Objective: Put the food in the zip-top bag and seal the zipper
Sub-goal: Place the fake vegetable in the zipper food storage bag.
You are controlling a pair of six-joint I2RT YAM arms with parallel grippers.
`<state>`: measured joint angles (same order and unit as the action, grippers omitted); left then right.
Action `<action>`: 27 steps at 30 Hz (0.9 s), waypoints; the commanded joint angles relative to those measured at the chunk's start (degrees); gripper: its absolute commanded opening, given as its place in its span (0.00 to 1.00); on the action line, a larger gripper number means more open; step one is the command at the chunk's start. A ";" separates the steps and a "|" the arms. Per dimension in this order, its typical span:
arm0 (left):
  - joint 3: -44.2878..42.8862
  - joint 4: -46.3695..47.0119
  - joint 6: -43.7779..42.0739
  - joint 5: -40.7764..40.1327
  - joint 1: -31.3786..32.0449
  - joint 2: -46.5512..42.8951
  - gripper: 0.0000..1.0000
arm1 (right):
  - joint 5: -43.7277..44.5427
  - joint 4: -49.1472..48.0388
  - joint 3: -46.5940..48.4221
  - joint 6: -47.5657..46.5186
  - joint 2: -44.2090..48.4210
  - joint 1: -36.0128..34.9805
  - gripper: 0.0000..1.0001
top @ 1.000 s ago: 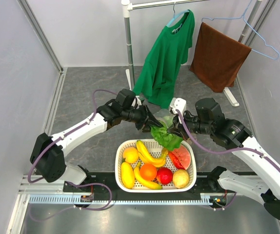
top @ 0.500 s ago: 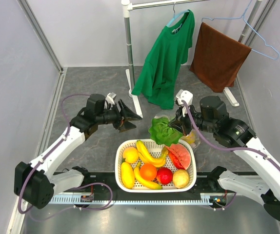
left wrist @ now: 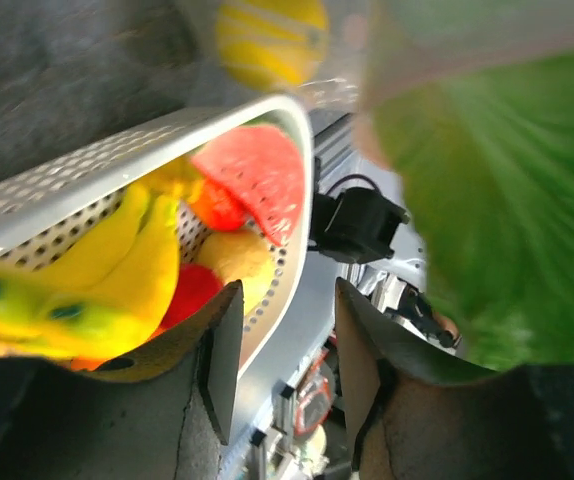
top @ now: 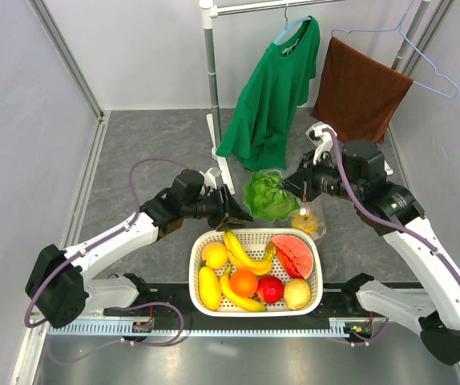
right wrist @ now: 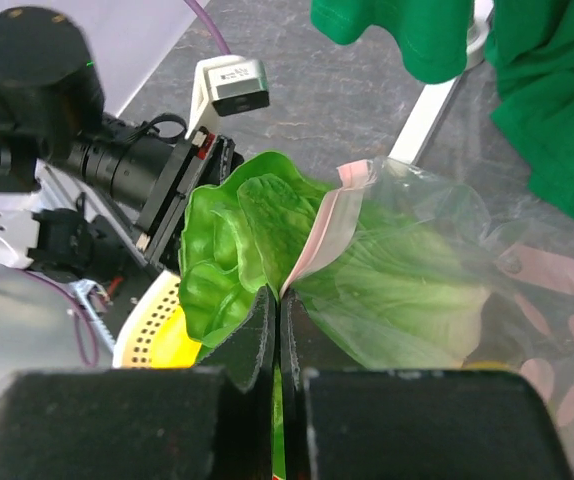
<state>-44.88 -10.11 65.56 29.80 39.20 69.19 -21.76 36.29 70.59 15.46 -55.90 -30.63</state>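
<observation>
Behind the basket (top: 192, 282) on the bench (top: 134, 160), the bag (right wrist: 437, 230) is held up by its mouth. The lettuce (top: 268, 196) sits half through it, leaves outside. The left end effector (left wrist: 287, 290), spread wide and empty, is just beside the lettuce and should push low on the exposed side. The right end effector (right wrist: 275, 300), clamped on the zipper (right wrist: 317, 235), should hold the rim taut. The yellow fruit (top: 304, 222) lies inside.

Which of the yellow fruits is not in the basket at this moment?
The yellow fruit inside the clear bag, just beyond the far right corner of the basket. The other yellow fruits all lie inside the basket.
</observation>
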 commanded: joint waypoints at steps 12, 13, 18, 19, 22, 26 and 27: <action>-0.12 27.33 -0.43 -10.64 3.95 4.02 0.40 | -10.05 -8.17 3.50 11.87 -1.23 3.91 0.00; 0.06 27.86 -0.43 -10.99 3.95 4.20 0.40 | -10.23 -8.26 3.59 12.04 -1.14 4.00 0.00; 0.76 28.31 -1.75 -12.75 3.95 4.99 0.40 | -10.94 -9.13 3.50 12.92 -1.32 4.35 0.00; 1.20 28.13 -1.75 -12.58 3.95 4.99 0.39 | -11.11 -9.14 3.50 12.92 -1.32 4.27 0.00; 2.42 27.25 -1.49 -12.75 3.95 4.38 0.39 | -11.11 -9.31 3.77 13.10 -1.41 4.35 0.00; 3.84 28.12 -2.19 -11.35 3.95 2.54 0.40 | -10.76 -9.31 3.16 12.75 -1.23 4.53 0.00; 4.01 28.30 -2.45 -10.56 3.95 2.01 0.40 | -10.67 -9.31 2.98 12.40 -1.14 4.53 0.00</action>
<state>-42.00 14.35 65.58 18.90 42.89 73.82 -31.20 30.52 71.31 27.24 -57.74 -26.37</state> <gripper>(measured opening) 0.395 0.013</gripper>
